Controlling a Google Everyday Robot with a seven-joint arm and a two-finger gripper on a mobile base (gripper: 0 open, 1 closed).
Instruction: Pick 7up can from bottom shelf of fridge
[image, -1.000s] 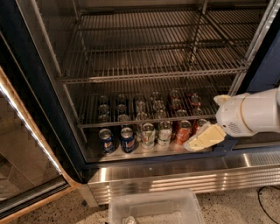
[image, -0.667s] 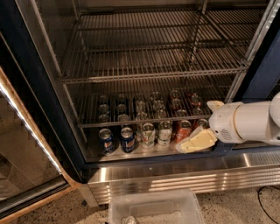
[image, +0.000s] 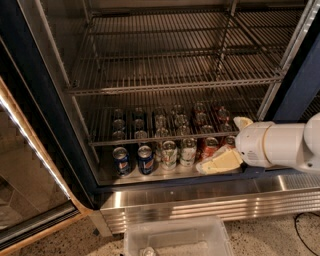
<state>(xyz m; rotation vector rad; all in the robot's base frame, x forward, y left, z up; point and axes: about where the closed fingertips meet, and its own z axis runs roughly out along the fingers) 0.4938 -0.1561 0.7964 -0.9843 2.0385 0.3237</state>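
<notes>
7up can (image: 188, 151) at bottom shelf (image: 159, 175) front edge (gripper (image: 218, 162) near, rightward)

So the arm (image: 285, 146) at the right edge of the frame is a chunky, smooth white cylinder with a rounded collar at the wrist end. The gripper (image: 226, 145), middle right, has pale cream-yellow wedge-shaped jaws, spread apart.
</notes>
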